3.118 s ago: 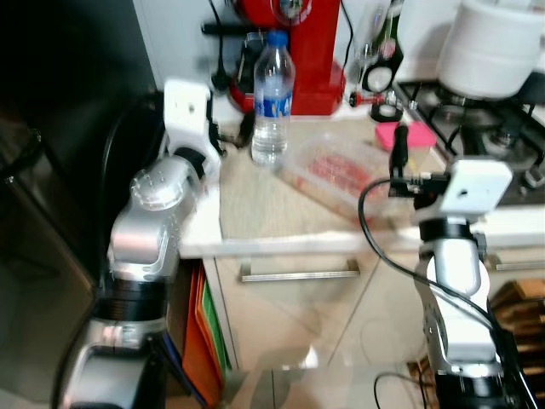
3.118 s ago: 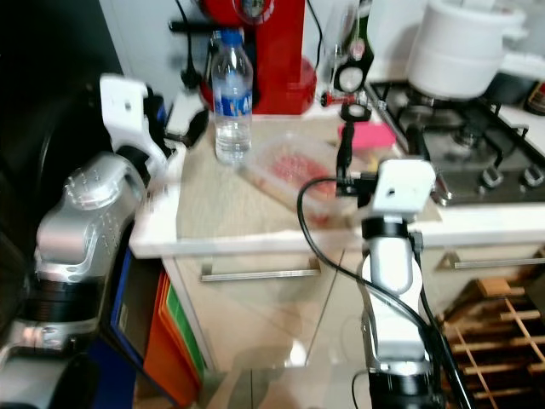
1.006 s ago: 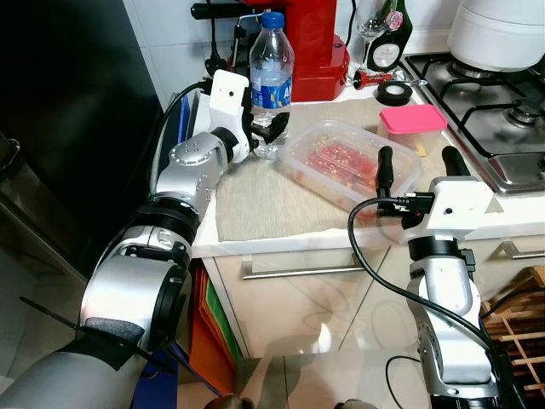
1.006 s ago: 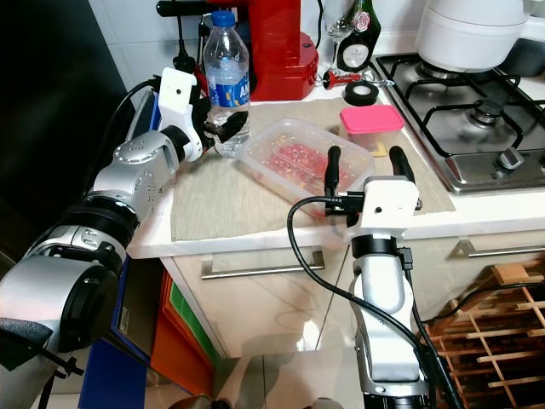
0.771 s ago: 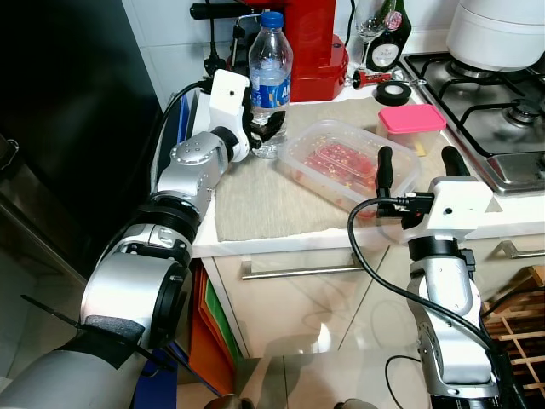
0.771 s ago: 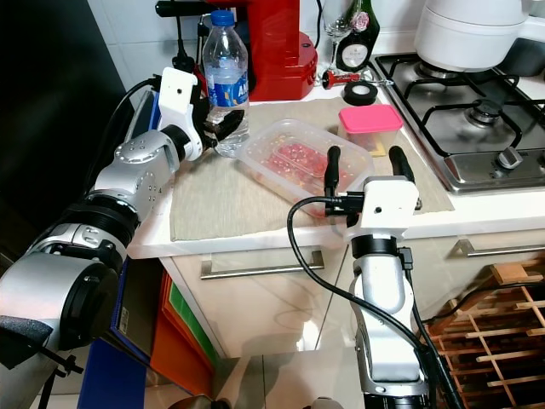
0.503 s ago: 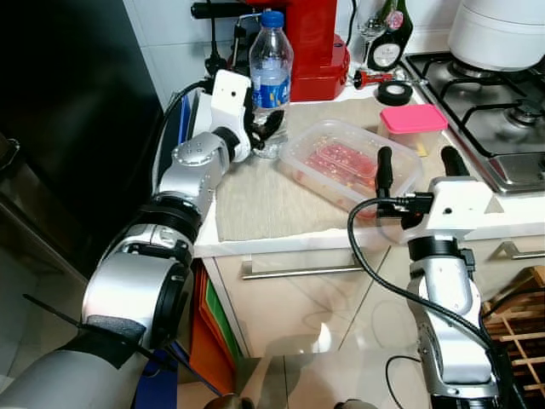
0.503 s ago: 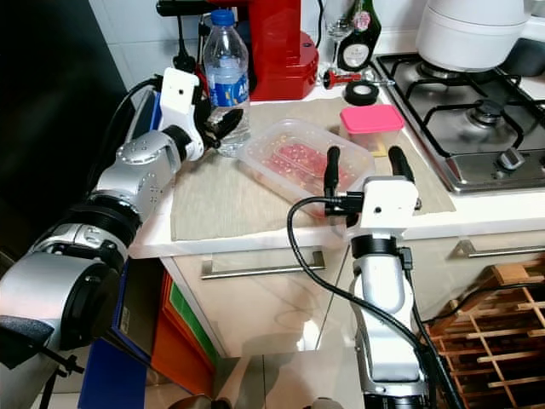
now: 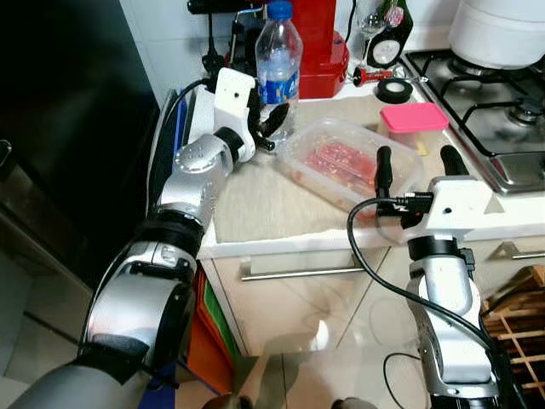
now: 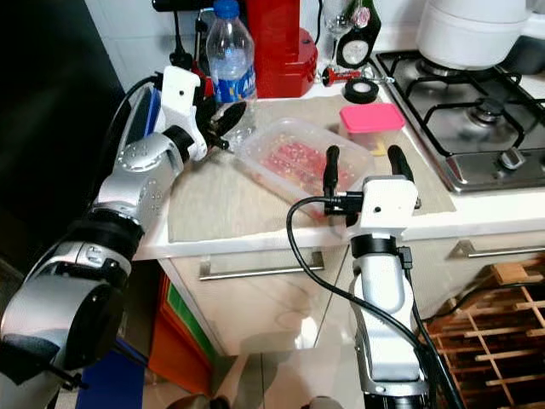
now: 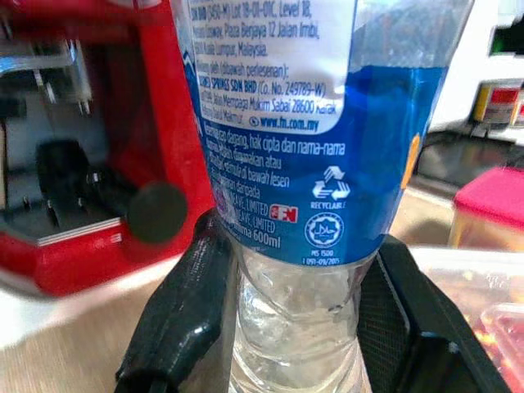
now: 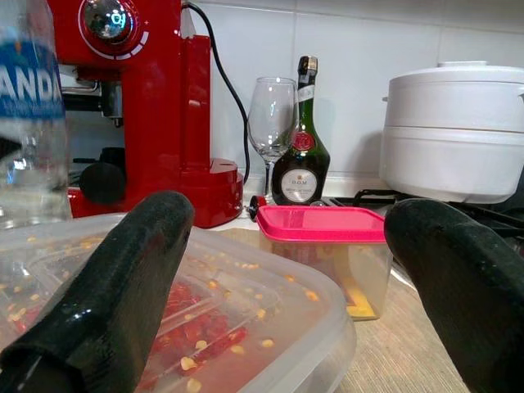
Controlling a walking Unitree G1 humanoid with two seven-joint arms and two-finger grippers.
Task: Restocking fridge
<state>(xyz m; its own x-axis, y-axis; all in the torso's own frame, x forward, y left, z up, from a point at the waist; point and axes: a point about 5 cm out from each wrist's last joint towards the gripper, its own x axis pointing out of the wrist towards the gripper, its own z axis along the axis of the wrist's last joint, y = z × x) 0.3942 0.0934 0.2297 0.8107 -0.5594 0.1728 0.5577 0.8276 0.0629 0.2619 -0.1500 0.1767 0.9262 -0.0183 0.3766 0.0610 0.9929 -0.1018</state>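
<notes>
Left wrist view: our left gripper (image 11: 291,327) pinches the water bottle (image 11: 286,164) low on its body, below the label.
Bottle's place: upper middle of the left eye view, at the table's (image 9: 264,204) back, beside the red machine (image 9: 319,43).
Right gripper (image 9: 410,166): spread, near the clear food container (image 9: 349,162).
Risk: we judge the thin plastic may buckle and slip, or tip, being held low.

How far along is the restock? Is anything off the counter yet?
Nothing looks put away yet. In hand: the left end effector is closed around the water bottle, low on its body. Left: the clear container in front of the open right end effector, and the pink-lidded box.
</notes>
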